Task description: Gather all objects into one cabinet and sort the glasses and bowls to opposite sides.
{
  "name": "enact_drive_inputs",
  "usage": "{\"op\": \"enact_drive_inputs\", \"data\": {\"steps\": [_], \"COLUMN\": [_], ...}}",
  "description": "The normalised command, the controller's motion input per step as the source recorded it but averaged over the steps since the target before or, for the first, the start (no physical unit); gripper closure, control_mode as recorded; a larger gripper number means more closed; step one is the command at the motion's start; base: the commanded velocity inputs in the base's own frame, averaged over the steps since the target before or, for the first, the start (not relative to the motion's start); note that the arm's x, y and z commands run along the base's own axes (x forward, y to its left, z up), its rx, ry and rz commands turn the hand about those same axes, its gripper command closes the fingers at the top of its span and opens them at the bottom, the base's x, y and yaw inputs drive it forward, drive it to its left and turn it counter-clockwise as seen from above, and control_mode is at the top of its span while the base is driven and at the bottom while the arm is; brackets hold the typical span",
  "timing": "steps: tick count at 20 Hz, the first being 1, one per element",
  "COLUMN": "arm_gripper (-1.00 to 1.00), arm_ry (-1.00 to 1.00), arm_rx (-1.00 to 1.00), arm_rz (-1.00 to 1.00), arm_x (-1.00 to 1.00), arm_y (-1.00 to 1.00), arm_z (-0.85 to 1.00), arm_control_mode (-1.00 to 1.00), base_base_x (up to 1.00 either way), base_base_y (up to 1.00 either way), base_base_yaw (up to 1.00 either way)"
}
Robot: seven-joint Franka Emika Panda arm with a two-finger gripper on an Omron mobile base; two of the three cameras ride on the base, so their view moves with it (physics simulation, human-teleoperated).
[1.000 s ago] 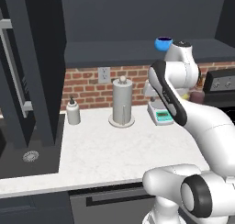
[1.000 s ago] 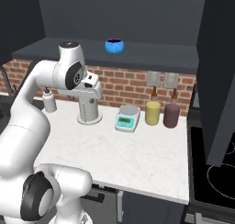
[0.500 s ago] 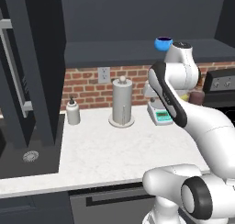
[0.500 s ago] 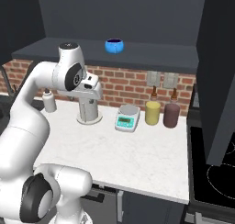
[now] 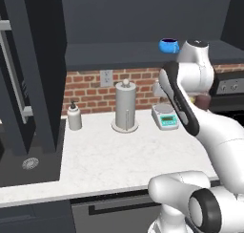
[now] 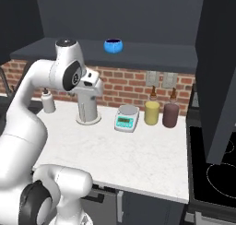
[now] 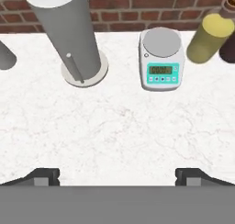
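A squat bright blue bowl (image 5: 168, 46) (image 6: 113, 46) stands on the bottom shelf (image 6: 147, 56) of the open dark upper cabinet, whose doors are swung out at both sides. My gripper (image 6: 95, 84) hangs below that shelf, over the counter next to the paper-towel holder. In the hand view its fingertips (image 7: 46, 175) stand wide apart, and the gripper (image 7: 118, 176) is open with nothing between them, above bare white counter. The bowl is out of the hand view.
On the counter stand a grey paper-towel holder (image 5: 126, 105) (image 7: 69, 30), a teal kitchen scale (image 6: 126, 118) (image 7: 160, 58), yellow (image 6: 151, 112) and maroon (image 6: 170, 114) bottles, and a soap dispenser (image 5: 74, 116). Sink (image 5: 28, 163) at left, stove (image 6: 214, 173) at right.
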Motion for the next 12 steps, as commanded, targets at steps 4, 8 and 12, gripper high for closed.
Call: {"op": "enact_drive_inputs", "data": {"steps": [4, 8, 12], "arm_gripper": [-1.00, -1.00, -1.00], "arm_ry": [-0.30, -0.35, -0.43], "arm_rx": [0.00, 0.00, 0.00], "arm_rz": [-0.02, 0.00, 0.00], "arm_x": [-0.39, -0.31, -0.26], "arm_y": [-0.32, -0.25, -0.20], "arm_z": [0.69, 0.73, 0.85], "arm_control_mode": [-1.00, -1.00, -1.00], "base_base_x": [0.00, 0.00, 0.00], "base_base_y": [0.00, 0.00, 0.00], "base_base_yaw": [0.00, 0.00, 0.00]}}
